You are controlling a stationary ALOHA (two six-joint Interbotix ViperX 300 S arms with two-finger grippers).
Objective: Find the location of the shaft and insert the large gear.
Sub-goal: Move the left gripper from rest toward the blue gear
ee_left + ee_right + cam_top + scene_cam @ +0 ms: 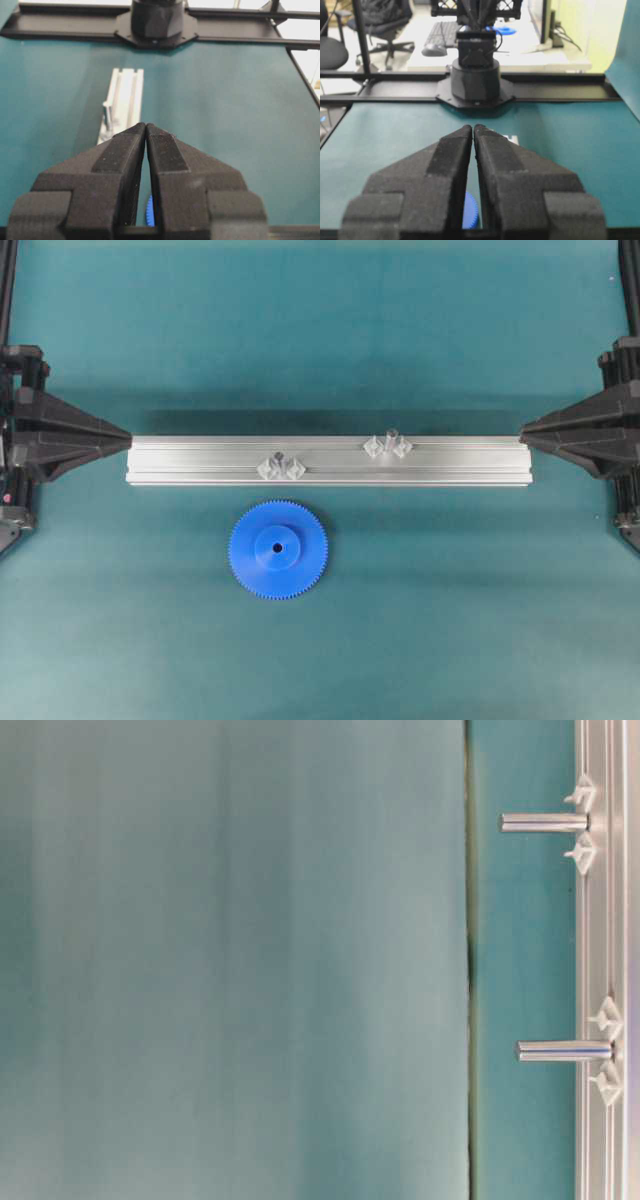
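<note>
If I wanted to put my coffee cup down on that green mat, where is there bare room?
Bare mat lies beyond the aluminium rail, along the top of the overhead view, and on either side of the large gear in front of it. It is tighter at the rail's ends, where the left end effector and right end effector sit shut.

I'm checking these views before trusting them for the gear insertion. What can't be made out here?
- Large gear: mostly hidden behind the shut left claw and right claw in both wrist views; absent from the table-level view.
- Shaft: too small overhead to tell its tip from its clear mounts.
- Rail: cut off by the table-level view's right edge; a blurred teal surface fills the rest.
</note>
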